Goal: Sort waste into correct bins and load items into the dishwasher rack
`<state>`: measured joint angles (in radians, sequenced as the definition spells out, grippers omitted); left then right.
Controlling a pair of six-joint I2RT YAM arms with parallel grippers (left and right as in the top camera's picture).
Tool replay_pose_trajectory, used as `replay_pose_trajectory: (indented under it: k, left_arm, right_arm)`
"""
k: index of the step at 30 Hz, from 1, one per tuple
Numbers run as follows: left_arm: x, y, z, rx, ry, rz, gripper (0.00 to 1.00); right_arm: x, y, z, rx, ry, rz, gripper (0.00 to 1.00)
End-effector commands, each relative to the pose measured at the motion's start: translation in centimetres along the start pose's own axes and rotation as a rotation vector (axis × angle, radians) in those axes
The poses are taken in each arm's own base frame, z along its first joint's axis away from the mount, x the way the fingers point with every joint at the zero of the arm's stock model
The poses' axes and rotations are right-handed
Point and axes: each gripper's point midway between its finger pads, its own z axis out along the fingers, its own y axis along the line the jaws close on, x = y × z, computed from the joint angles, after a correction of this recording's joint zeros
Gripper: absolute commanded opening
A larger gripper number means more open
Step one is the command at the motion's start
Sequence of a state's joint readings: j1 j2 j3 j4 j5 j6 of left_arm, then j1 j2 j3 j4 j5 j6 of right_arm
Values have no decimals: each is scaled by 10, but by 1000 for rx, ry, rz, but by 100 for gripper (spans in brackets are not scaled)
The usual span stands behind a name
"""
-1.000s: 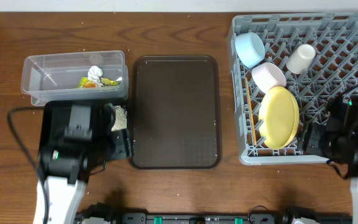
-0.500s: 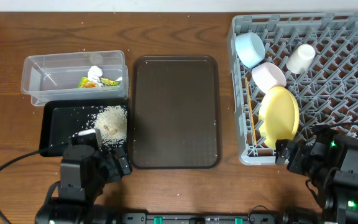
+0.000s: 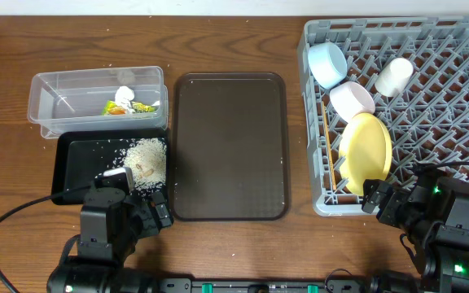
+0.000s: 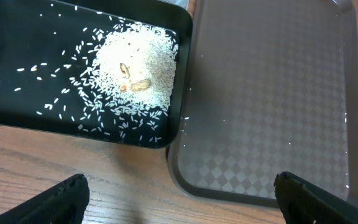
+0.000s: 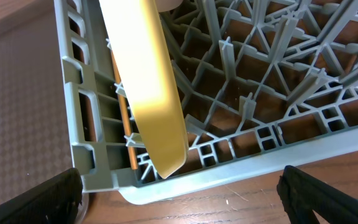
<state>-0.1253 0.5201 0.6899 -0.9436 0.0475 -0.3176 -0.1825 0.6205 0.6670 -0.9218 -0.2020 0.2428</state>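
The left gripper (image 4: 179, 208) and right gripper (image 5: 179, 200) hang wide open and empty at the near edge. Rice (image 4: 138, 74) lies in the black tray (image 4: 17, 37), the wrapper (image 3: 141, 107) in the clear box (image 3: 55, 85) at far left. The plate (image 3: 366, 153), blue bowl (image 3: 327, 63), white bowl (image 3: 352, 99) and cup (image 3: 395, 76) stand in the rack (image 3: 454, 98) at right.

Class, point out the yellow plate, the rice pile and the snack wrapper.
yellow plate (image 3: 365, 153), overhead view, its centre.
rice pile (image 4: 138, 71), left wrist view, heap's middle.
snack wrapper (image 3: 139, 107), overhead view, green part.

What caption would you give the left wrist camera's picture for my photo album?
Open left gripper hovering over a black tray of rice, next to a brown serving tray.
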Motion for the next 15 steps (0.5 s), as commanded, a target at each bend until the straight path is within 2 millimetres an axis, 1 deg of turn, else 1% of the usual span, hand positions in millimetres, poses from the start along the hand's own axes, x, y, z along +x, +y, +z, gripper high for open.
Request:
replay_pose_trajectory:
  k: [1,7,10,13,15]
  left_arm:
    - [1,3,2,-17,3,-9,98]
    - [1,3,2,-17,3,-9,98]
    - [1,3,2,-17,3,-9,98]
    - [1,3,2,-17,3,-9,98]
    - [1,3,2,-17,3,-9,98]
  right_arm:
    - [1,-4,1,15,-4,25,99]
    - [1,-4,1,15,-4,25,99]
    - [11,-7,0,27,37,30,99]
    - [4,-5,1,20,11,-2,99]
    - [-10,2,0,-14,-47,-67,99]
